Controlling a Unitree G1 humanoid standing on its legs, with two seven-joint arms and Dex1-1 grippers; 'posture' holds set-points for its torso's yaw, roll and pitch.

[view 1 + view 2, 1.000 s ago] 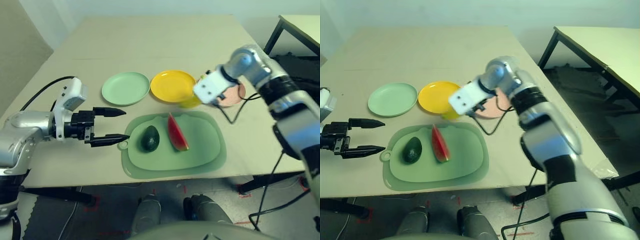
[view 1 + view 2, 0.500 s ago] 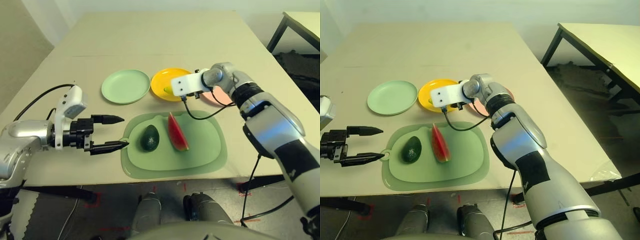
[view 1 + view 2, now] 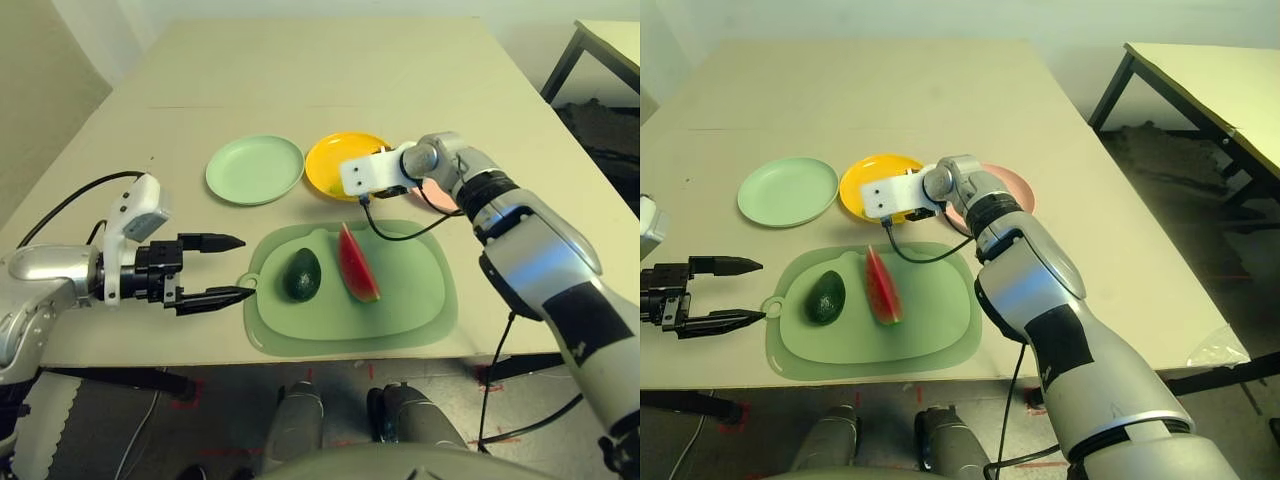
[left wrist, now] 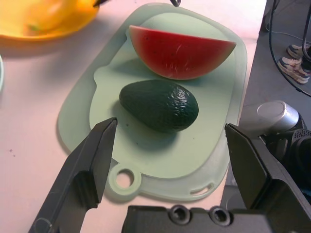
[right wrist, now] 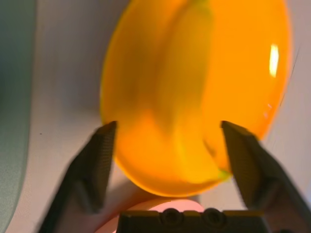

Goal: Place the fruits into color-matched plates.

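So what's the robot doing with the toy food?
It is sorting toy fruits onto plates of the same color. The right end effector is open over the yellow plate, where the banana now lies. The avocado and watermelon wedge sit on the green mat. The left end effector waits open beside the mat. The mint green plate and pink plate have no fruit.

the banana (image 5: 187,97) lies in the yellow plate (image 5: 252,63), the right end effector (image 5: 167,141) spread wide above it.
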